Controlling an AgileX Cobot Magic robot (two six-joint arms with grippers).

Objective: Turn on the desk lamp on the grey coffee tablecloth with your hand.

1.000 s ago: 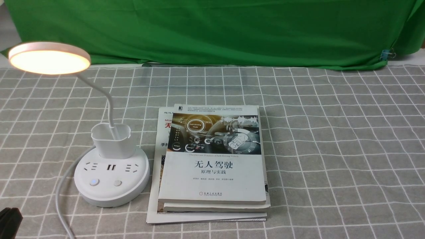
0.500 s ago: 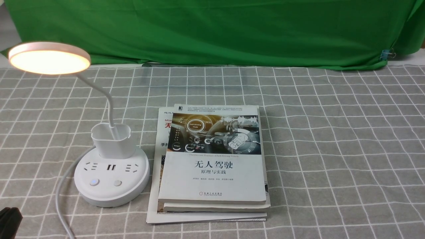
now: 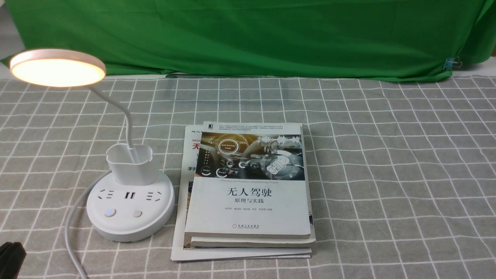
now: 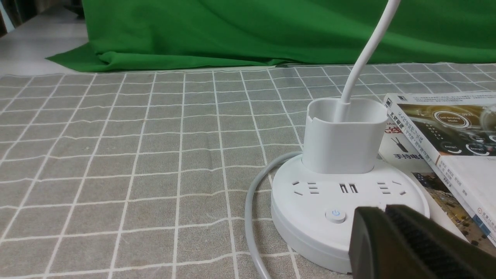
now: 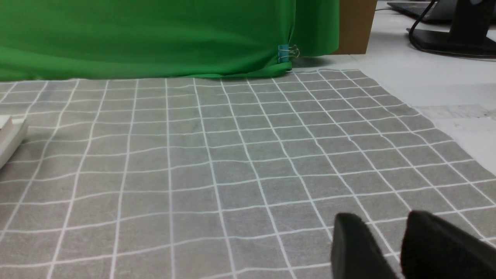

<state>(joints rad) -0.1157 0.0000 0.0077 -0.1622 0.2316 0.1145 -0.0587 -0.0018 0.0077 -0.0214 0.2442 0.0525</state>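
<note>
The white desk lamp stands at the left of the grey coffee tablecloth (image 3: 387, 174). Its disc head (image 3: 57, 69) glows warm and lit. Its round base (image 3: 130, 223) has two buttons, the left one (image 3: 110, 212) showing a blue mark. My left gripper (image 3: 9, 257) shows only as a black tip at the bottom left corner, apart from the base. In the left wrist view it (image 4: 383, 209) is shut and empty, in front of the base (image 4: 306, 209) and beside the power button (image 4: 335, 215); it hides the second button. My right gripper (image 5: 381, 221) is open and empty over bare cloth.
A stack of books (image 3: 248, 193) lies right beside the lamp base. The lamp's grey cable (image 3: 71, 228) curves off the front edge at the left. A green backdrop (image 3: 271, 35) with a blue clip (image 3: 451, 63) closes the back.
</note>
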